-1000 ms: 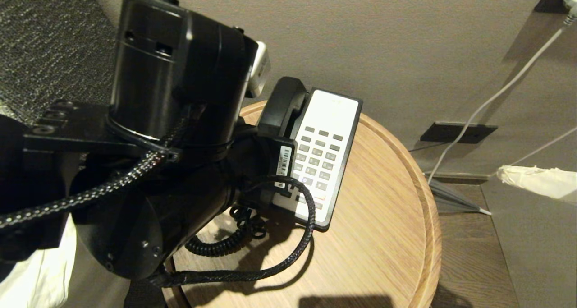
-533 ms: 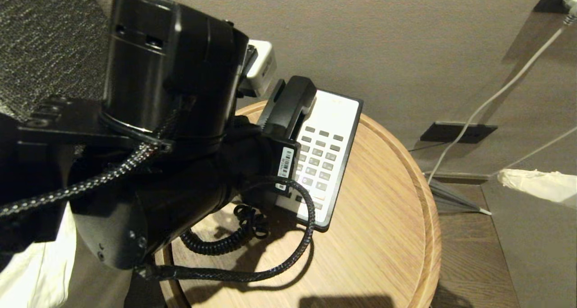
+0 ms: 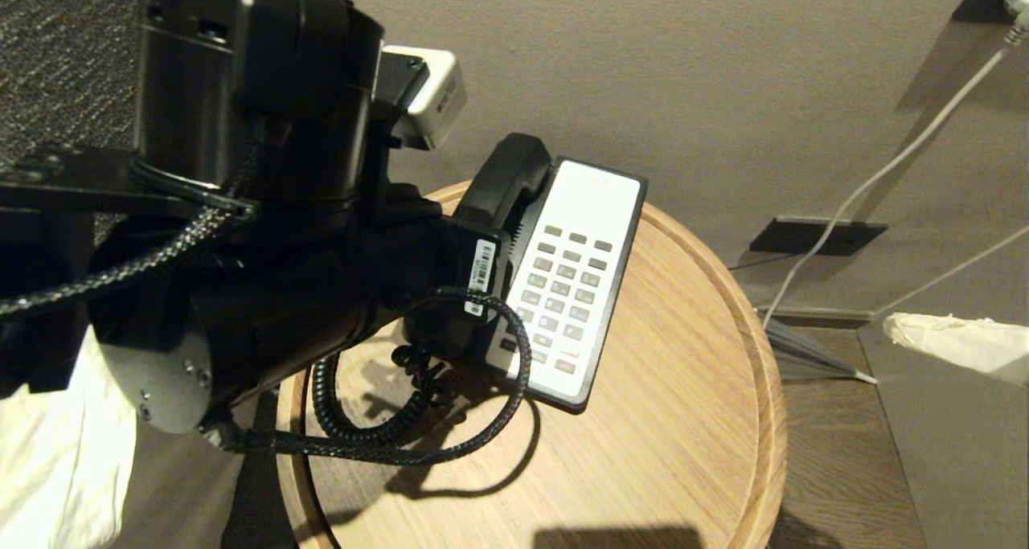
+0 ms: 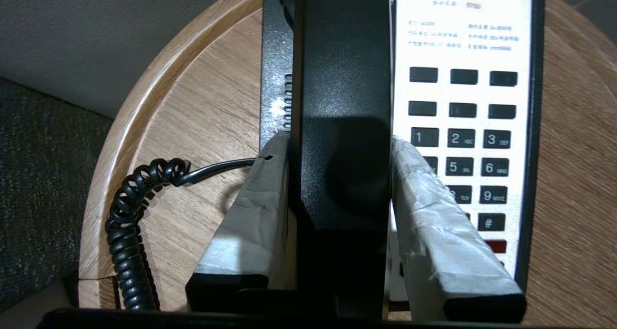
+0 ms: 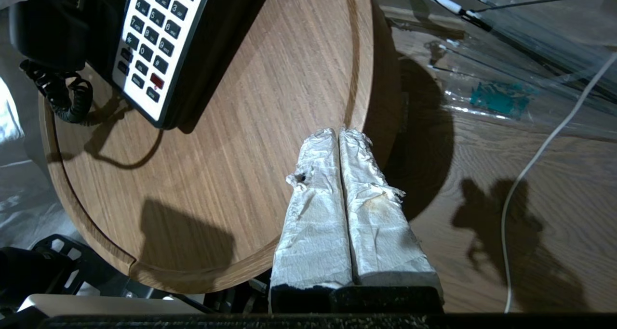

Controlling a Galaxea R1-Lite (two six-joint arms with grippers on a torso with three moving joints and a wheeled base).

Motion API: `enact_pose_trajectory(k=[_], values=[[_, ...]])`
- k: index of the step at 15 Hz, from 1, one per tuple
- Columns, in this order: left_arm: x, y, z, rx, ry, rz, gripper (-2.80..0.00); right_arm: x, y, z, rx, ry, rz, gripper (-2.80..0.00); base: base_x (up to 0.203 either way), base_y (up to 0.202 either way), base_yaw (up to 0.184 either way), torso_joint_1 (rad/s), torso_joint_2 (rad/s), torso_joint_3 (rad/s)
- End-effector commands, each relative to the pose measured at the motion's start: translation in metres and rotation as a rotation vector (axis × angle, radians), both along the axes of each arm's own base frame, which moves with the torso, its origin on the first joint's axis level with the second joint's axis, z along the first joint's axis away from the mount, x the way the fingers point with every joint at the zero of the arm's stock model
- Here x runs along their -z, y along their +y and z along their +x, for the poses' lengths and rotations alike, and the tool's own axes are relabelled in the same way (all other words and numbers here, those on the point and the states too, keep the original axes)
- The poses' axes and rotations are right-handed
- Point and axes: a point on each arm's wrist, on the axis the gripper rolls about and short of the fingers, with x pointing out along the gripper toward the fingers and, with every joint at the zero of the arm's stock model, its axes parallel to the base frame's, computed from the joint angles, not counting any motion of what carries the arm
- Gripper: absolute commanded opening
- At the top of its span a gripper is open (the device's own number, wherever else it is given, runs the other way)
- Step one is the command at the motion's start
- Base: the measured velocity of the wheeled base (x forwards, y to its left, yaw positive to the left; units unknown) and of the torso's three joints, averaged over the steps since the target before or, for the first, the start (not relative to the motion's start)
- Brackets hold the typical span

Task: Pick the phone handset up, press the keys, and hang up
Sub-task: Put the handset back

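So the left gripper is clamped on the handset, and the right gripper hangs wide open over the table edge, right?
Not quite. The left gripper is clamped on the handset, but the right gripper is shut: the right wrist view shows its two wrapped fingers pressed together, holding nothing, over the table edge.

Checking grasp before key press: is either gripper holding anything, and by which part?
Left gripper clamps the phone handset across its middle bar, one taped finger on each side. Right gripper is shut, holding nothing.
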Motion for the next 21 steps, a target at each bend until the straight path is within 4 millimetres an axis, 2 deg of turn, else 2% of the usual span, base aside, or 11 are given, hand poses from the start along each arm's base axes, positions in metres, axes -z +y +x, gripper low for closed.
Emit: enact_pose_trajectory(k=[1,11,17,18,21], values=[[0.001,-0.001,0.002,-0.007,0.001,-0.002,-2.80,0.001,0.001,0.001,0.002,0.005,-0.004,-2.80,0.000,0.000,0.000,0.000,0.00,0.000],[0.012,-0.010,0.012,-0.005,0.018,0.011,-2.80,0.001,0.001,0.001,0.000,0.005,-0.001,-2.80,0.000,0.000,0.000,0.000,0.00,0.000],[0.011,-0.006,0.016,-0.009,0.021,0.006,-2.80,0.003,0.002,0.001,0.000,0.004,0.000,-2.80,0.000,0.000,0.000,0.000,0.00,0.000],[0.010,-0.006,0.016,-0.013,0.018,0.005,0.00,0.005,0.001,0.001,0.001,0.007,-0.003,-2.80,0.000,0.000,0.000,0.000,0.00,0.000],[0.008,-0.006,0.016,-0.014,0.011,0.004,0.00,0.009,0.000,0.000,0.001,0.016,-0.012,-2.80,0.000,0.000,0.000,0.000,0.00,0.000]])
